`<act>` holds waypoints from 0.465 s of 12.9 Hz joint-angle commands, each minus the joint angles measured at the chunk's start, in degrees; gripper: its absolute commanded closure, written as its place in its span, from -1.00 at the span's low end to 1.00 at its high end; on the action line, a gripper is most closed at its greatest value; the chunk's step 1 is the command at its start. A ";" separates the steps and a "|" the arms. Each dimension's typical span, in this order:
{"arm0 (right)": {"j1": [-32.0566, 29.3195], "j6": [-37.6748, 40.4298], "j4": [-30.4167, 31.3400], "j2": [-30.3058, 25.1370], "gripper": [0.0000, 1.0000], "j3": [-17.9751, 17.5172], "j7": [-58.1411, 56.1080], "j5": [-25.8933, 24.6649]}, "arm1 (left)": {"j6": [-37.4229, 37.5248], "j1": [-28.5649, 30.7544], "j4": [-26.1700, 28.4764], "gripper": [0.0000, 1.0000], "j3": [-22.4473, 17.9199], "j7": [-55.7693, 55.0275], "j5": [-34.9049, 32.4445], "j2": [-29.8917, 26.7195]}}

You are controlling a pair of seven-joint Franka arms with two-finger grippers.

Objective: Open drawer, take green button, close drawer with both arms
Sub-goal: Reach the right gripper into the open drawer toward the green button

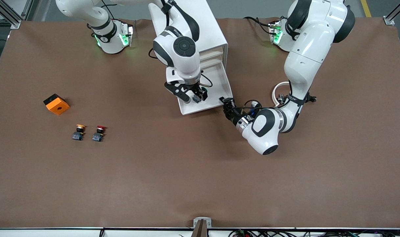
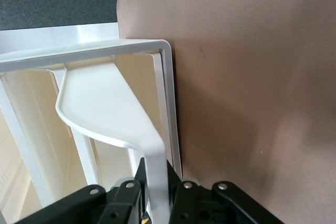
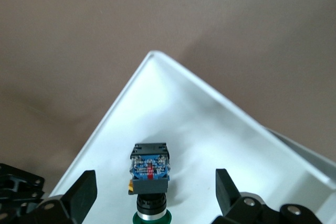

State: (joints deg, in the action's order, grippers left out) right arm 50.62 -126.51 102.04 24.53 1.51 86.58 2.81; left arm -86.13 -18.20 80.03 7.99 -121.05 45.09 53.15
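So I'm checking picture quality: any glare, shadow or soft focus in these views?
Front view: green lights glow at both arm bases. Left wrist view: the drawer handle is bright and glossy. Right wrist view: the button is sharp, the fingers soft.

The pulled-out white plastic drawer (image 3: 210, 124) looks smooth with a soft shine, like the tall white plastic cabinet (image 1: 213, 36). The small button (image 3: 150, 174) has a black and blue plastic body. The brown table cover (image 1: 200, 171) looks matt, perhaps cloth. The orange block (image 1: 56, 104) seems matt plastic.
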 commanded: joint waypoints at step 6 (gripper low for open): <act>1.85 -2.34 -2.63 5.17 -1.00 0.78 2.89 -3.52 | -4.05 0.18 -2.77 -1.00 0.27 -0.24 2.37 0.64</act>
State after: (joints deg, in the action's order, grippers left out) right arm 51.89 -129.19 101.18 28.55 1.73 88.37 0.48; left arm -90.04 -18.01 78.33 8.03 -121.03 46.33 53.14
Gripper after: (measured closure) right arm 0.000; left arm 0.216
